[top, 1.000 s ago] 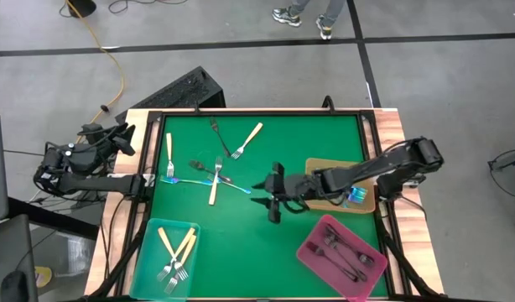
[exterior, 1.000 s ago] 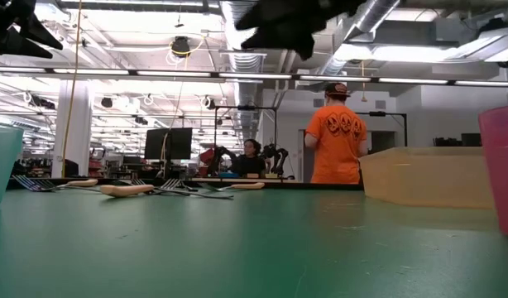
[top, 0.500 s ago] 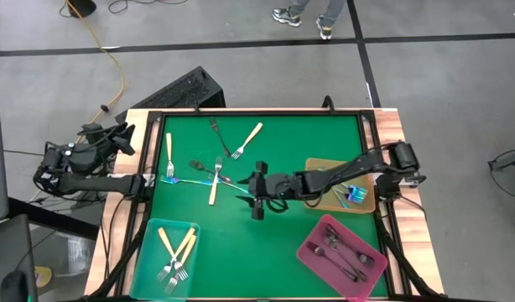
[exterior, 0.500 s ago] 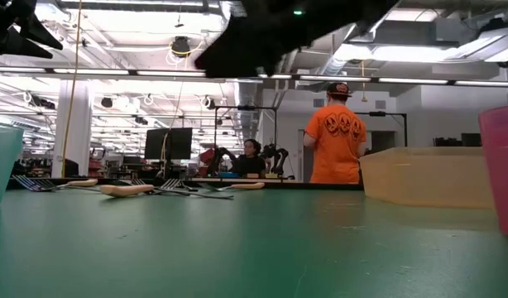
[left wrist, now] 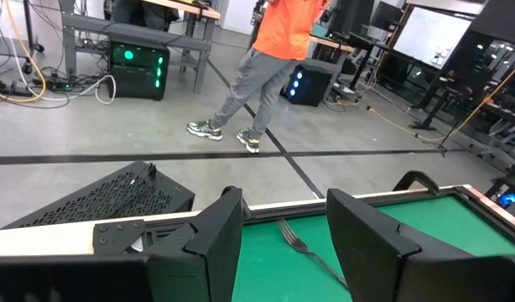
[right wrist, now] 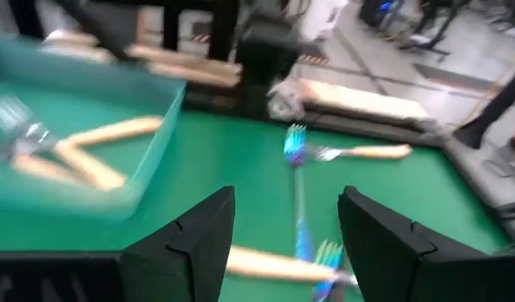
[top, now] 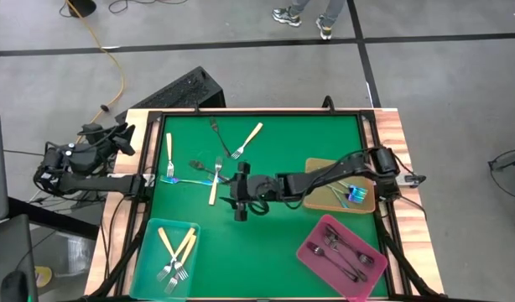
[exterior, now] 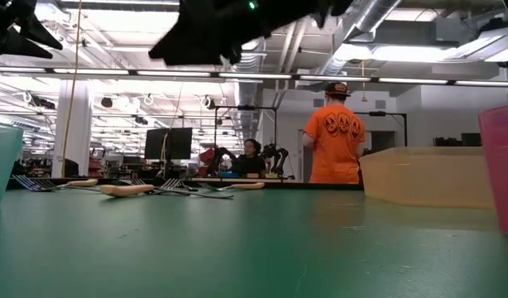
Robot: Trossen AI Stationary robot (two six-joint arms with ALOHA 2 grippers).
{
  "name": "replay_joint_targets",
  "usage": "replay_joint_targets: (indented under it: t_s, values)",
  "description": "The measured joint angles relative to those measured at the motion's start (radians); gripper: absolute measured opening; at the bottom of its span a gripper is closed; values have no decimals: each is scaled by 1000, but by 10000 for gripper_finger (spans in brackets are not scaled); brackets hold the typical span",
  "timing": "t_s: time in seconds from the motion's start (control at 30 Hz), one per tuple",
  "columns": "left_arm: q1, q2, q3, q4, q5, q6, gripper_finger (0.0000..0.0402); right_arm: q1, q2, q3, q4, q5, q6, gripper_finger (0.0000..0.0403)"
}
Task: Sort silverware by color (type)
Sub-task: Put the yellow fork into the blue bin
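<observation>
Green tabletop (top: 308,138): your right gripper (top: 238,190) hovers with fingers spread and empty over loose forks (top: 209,172) left of centre. Left gripper (top: 119,138), fingers spread, waits off the left edge.

You have three trays on the table: one teal tray (top: 150,248), one tan tray (top: 368,201), one pink tray (top: 312,252). Cream-handled forks (top: 167,144): three loose on the mat, three in the teal tray. Loose dark forks (top: 217,131): two. Loose blue-rainbow forks (top: 184,179): two. Counts inside the tan and pink trays cannot be told.
</observation>
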Motion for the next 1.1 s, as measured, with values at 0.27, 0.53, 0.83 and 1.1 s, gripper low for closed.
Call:
replay_joint_targets:
  t_s: [0.27,0.53,0.83,1.1]
  values:
    - [0,0,0,0,0,-2,158,-124,-1,65,-32,35,19,234]
    - [0,0,0,0,0,-2,158,-278,-2,120,-272,149,116,234]
    - [0,0,0,0,0,-2,158,-415,-2,190,-742,-159,-453,234]
    - [-1,0,0,0,0,-2,158,-528,-2,190,-792,-316,-749,234]
